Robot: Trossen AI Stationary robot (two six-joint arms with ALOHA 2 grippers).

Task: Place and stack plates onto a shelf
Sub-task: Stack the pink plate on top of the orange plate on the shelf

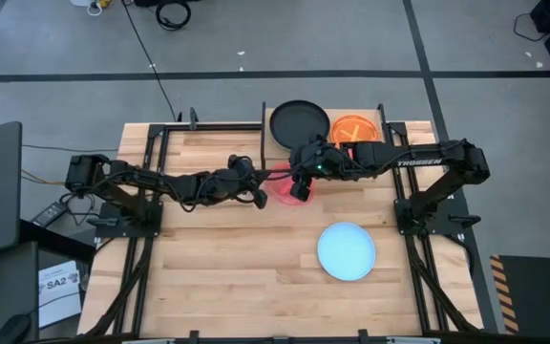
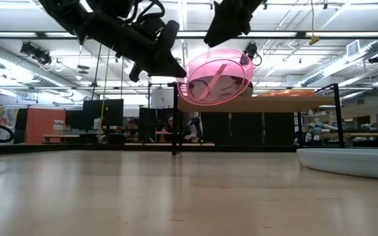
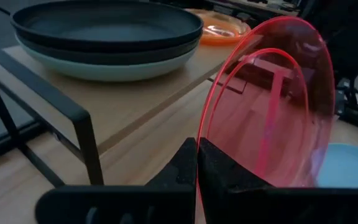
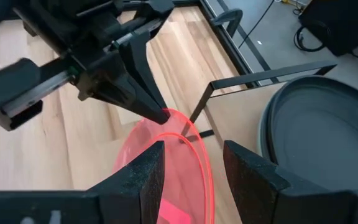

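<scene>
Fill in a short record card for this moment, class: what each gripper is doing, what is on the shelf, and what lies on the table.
left gripper: shut on the pink plate, holding its rim in the air
right gripper: jaws open around the same plate's rim
shelf: two black plates stacked on a pale plate; orange plate beside them
table: light blue plate
</scene>
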